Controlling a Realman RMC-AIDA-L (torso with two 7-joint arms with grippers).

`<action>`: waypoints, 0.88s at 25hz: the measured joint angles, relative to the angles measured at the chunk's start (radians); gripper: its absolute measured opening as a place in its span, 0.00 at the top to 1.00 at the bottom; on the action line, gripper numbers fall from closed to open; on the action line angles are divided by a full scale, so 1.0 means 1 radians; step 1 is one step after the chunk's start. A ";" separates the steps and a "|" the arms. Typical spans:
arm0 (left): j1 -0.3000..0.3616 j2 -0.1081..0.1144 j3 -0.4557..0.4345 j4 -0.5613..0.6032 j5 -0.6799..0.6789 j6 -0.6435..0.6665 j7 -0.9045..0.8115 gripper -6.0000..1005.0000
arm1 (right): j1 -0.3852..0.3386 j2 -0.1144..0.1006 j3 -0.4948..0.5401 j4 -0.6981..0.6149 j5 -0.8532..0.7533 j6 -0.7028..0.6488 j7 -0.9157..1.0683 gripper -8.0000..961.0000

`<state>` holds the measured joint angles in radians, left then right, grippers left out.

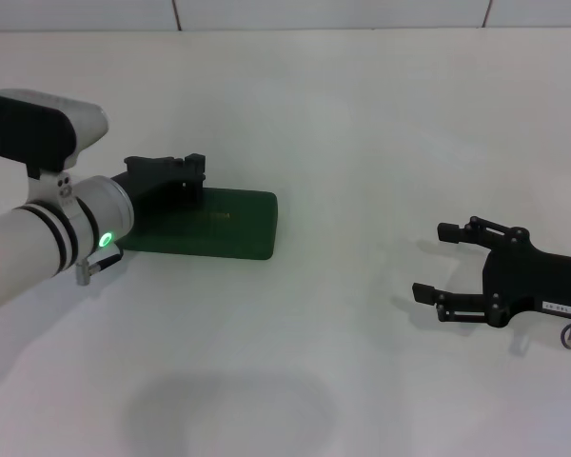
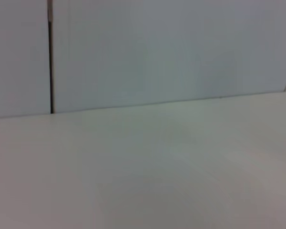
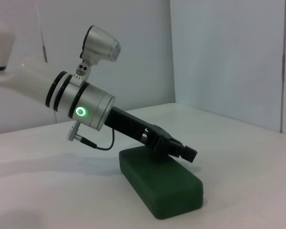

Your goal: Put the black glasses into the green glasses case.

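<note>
The green glasses case (image 1: 226,227) lies shut and flat on the white table, left of centre, with small gold lettering on its lid. In the right wrist view the green glasses case (image 3: 162,183) is a closed oblong block. My left gripper (image 1: 195,176) reaches in from the left and sits low over the case's far left part; the right wrist view shows the left gripper (image 3: 190,153) angled down, with its tip at or just above the lid. My right gripper (image 1: 430,259) is held open just above the table at the right, well away from the case, holding nothing. The black glasses are out of view.
The white table (image 1: 362,114) runs back to a pale wall. The left wrist view shows only the table top (image 2: 143,181) and wall panels (image 2: 171,47).
</note>
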<state>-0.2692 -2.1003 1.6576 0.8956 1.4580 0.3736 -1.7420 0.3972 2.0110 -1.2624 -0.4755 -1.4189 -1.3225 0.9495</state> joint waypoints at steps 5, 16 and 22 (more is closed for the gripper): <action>0.005 0.005 -0.002 -0.001 -0.122 0.035 0.079 0.93 | 0.000 0.000 0.000 0.000 0.000 0.000 0.000 0.07; -0.193 0.133 -0.259 -0.135 -0.033 0.638 -0.409 0.93 | 0.003 0.000 -0.005 0.000 -0.002 0.000 0.012 0.07; -0.194 0.056 -0.593 -0.221 -0.042 0.858 -0.085 0.93 | 0.001 0.000 -0.005 0.000 -0.002 -0.002 0.012 0.07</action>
<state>-0.4627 -2.0443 1.0642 0.6747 1.4159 1.2321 -1.8266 0.3986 2.0110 -1.2677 -0.4756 -1.4205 -1.3247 0.9615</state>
